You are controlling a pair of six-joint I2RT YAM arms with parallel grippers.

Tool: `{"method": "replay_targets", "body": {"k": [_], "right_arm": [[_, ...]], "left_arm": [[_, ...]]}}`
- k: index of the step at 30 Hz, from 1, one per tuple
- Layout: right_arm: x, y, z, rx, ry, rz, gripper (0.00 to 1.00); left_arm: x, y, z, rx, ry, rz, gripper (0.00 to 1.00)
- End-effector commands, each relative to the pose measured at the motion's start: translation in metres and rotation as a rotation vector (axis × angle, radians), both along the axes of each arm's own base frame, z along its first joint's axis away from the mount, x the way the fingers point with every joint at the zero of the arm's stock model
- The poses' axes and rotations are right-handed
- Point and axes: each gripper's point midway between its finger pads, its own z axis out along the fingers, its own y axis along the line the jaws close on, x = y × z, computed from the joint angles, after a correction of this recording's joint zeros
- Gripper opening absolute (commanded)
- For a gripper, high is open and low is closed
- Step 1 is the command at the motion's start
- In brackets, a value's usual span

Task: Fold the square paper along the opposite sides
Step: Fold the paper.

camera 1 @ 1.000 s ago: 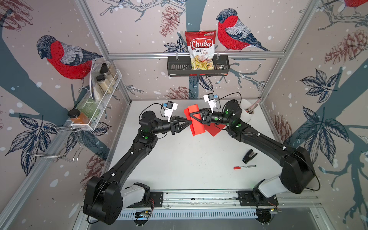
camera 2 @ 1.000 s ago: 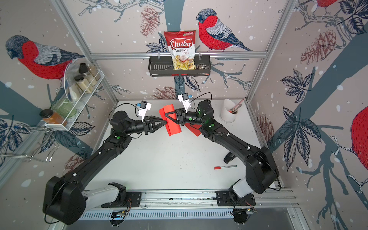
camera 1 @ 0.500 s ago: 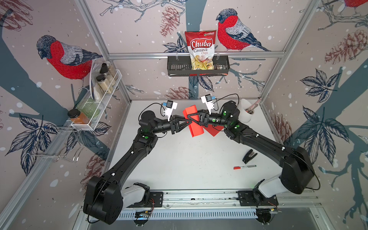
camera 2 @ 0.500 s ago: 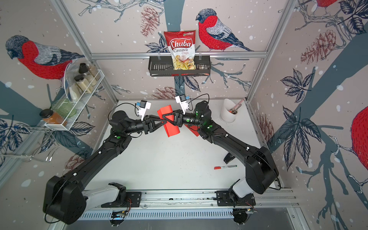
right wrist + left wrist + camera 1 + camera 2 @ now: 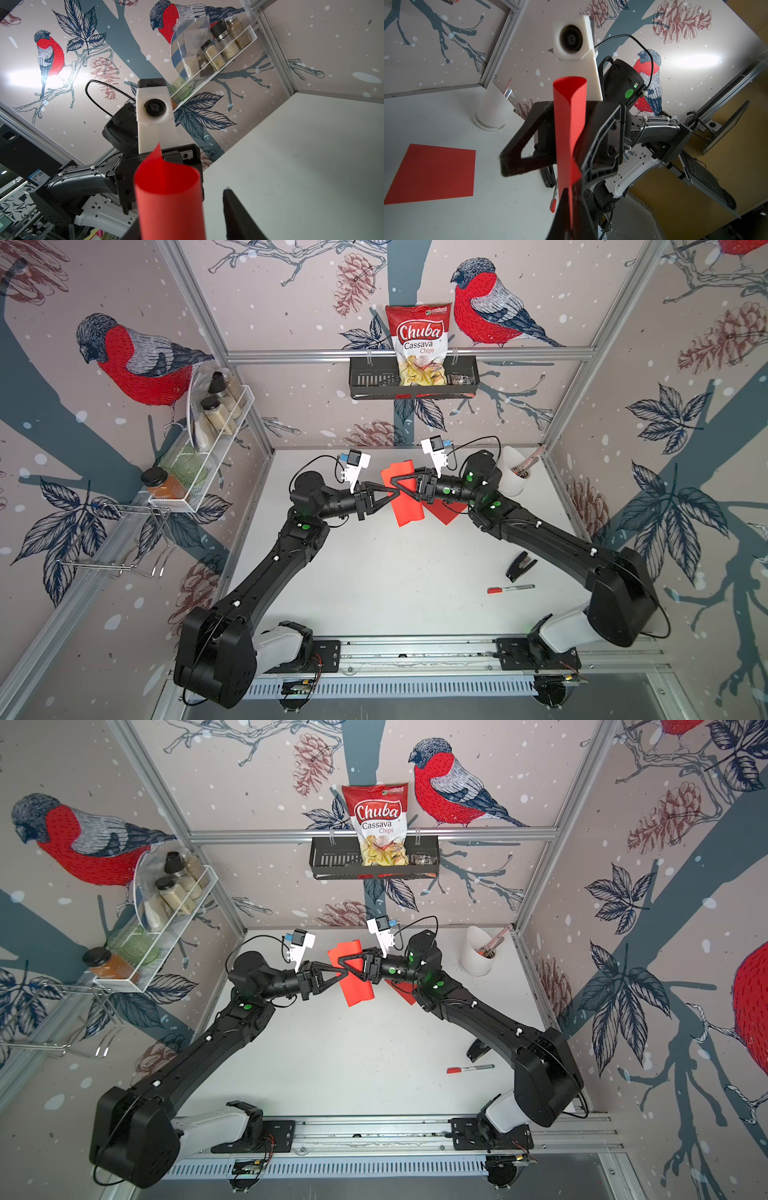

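A red square paper [image 5: 405, 499] [image 5: 355, 977], bent over into a loose loop, hangs in the air above the back of the table between both arms. My left gripper [image 5: 394, 493] [image 5: 571, 207] is shut on the loop's meeting edges; in the left wrist view the paper [image 5: 570, 124] rises from between its jaws. My right gripper [image 5: 403, 489] [image 5: 180, 212] faces it from the other side and is open, its jaws standing on either side of the paper [image 5: 168, 203], one finger [image 5: 234, 212] clearly apart from it.
A second flat red sheet [image 5: 446, 512] [image 5: 433, 172] lies on the table under the right arm. A white cup [image 5: 513, 475] of tools stands at the back right. A black stapler [image 5: 519, 566] and a red marker [image 5: 509, 589] lie at the front right.
My left gripper has closed on the paper's edges. My right gripper's jaws have spread apart off the paper. The paper has shifted slightly left.
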Motion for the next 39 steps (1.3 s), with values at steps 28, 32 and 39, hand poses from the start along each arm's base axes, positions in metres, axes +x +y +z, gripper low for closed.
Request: {"method": "replay_targets", "body": {"k": [28,32,39], "right_arm": [[-0.051,-0.048,0.019,0.110,-0.068,0.305,0.49],[-0.048,-0.043,0.015,0.082,-0.071,0.295,0.44],[-0.043,-0.035,0.008,0.033,-0.067,0.271,0.35]], "left_arm": [[-0.011,-0.009,0.027,-0.020,-0.084,-0.162,0.00],[-0.013,-0.009,0.027,-0.020,-0.088,-0.167,0.01],[-0.018,-0.008,0.032,-0.026,-0.101,-0.179,0.12]]}}
